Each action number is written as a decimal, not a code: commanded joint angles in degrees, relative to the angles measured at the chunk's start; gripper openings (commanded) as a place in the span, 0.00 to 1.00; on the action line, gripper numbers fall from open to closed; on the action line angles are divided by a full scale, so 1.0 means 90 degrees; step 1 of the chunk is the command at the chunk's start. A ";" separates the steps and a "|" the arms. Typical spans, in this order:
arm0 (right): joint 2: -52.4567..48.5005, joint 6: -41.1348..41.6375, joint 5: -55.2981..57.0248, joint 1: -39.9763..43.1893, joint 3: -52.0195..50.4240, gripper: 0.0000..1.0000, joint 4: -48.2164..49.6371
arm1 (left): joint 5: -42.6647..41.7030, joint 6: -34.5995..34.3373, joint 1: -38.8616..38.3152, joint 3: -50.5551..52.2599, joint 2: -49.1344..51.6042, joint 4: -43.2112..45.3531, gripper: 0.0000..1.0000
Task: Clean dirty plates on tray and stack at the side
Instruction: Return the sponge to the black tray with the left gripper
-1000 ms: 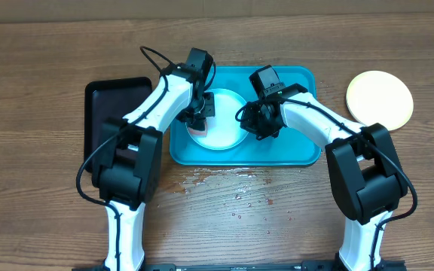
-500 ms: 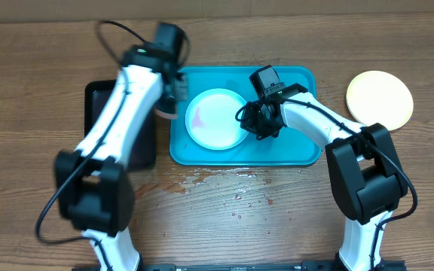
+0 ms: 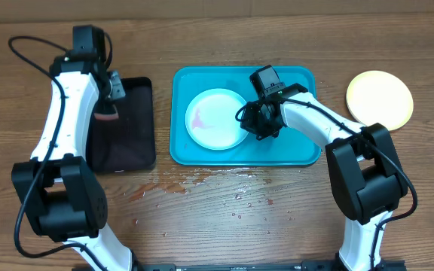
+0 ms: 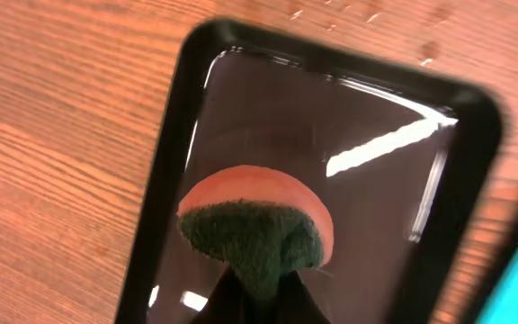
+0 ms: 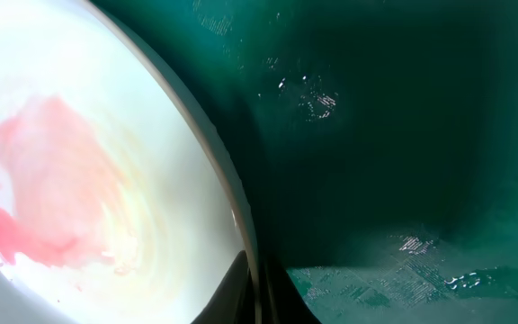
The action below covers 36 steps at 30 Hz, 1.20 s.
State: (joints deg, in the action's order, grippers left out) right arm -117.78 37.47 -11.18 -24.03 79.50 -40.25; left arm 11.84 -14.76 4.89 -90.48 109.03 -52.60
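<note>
1. Left pincer (image 3: 111, 104), clamped tight on a sponge (image 4: 257, 229), hangs over the black tray (image 3: 130, 139); rough dark-green scouring face, smooth salmon-pink back.
2. Turquoise tray (image 3: 292, 147), glossy plastic with rounded corners, runs lengthwise left to right.
3. Round white plate (image 3: 217, 120) lies face up in the tray's left half, pink-red smear on its left side.
4. Right pincer (image 3: 253, 124) is pinched closed on that plate's right rim.
5. Pale yellow plate (image 3: 380, 98) sits on the wooden table (image 3: 277, 226), right of the tray.
</note>
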 commanded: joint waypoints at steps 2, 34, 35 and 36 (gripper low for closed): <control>-0.0097 -0.0046 0.0066 0.0000 -0.0034 0.04 -0.0063 | 0.0007 0.0211 -0.0078 0.0979 0.0041 0.0600 0.04; 0.0590 -0.0335 0.2412 0.0000 0.0928 0.04 -0.1632 | -0.1734 0.0126 -0.0308 0.0974 -0.2659 0.0639 1.00; 0.0656 -0.0338 0.2679 0.0000 0.1001 0.04 -0.1761 | -0.1817 0.0138 -0.0342 0.0974 -0.2805 0.0593 1.00; 0.0743 -0.0335 0.3004 -0.0002 0.1081 0.04 -0.1904 | -0.1870 0.0143 -0.0376 0.0974 -0.2926 0.0539 1.00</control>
State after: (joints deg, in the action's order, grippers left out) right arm -115.42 34.65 4.58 -24.05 86.35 -56.18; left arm -1.65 -14.50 2.22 -81.38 84.75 -46.87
